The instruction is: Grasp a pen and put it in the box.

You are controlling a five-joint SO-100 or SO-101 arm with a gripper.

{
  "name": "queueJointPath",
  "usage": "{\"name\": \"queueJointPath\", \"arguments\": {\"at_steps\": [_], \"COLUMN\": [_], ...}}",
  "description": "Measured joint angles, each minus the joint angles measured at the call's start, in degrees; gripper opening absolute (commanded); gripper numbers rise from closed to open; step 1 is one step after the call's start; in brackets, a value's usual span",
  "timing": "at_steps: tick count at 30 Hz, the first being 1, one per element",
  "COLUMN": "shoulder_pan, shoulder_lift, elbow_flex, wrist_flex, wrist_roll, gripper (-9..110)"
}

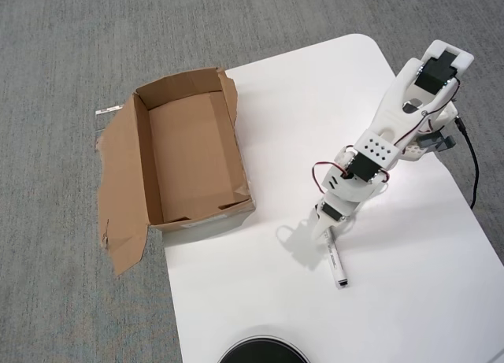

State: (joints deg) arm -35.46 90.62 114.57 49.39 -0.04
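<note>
The pen (335, 261) is a slim white marker with a black end toward the table's front. It lies at an angle on the white table (409, 300), right of centre. My gripper (326, 226) reaches down from the arm at the upper right and sits over the pen's upper end, which is hidden under the fingers. From above I cannot tell whether the jaws are closed on the pen, but it is on the table. The box (193, 158) is open brown cardboard with torn flaps. It stands at the table's left edge, empty, well left of the gripper.
The arm's base (437, 72) stands at the table's right edge, with a black cable (472, 166) running along it. A black round object (264, 353) pokes in at the bottom edge. Grey carpet (63, 64) surrounds the table.
</note>
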Motion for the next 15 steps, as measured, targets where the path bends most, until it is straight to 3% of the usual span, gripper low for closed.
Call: {"name": "queueJointPath", "arguments": {"at_steps": [15], "shoulder_pan": [0.0], "shoulder_lift": [-3.3], "elbow_flex": [-0.1], "wrist_flex": [0.0], "wrist_roll": [0.1], "gripper": [28]}}
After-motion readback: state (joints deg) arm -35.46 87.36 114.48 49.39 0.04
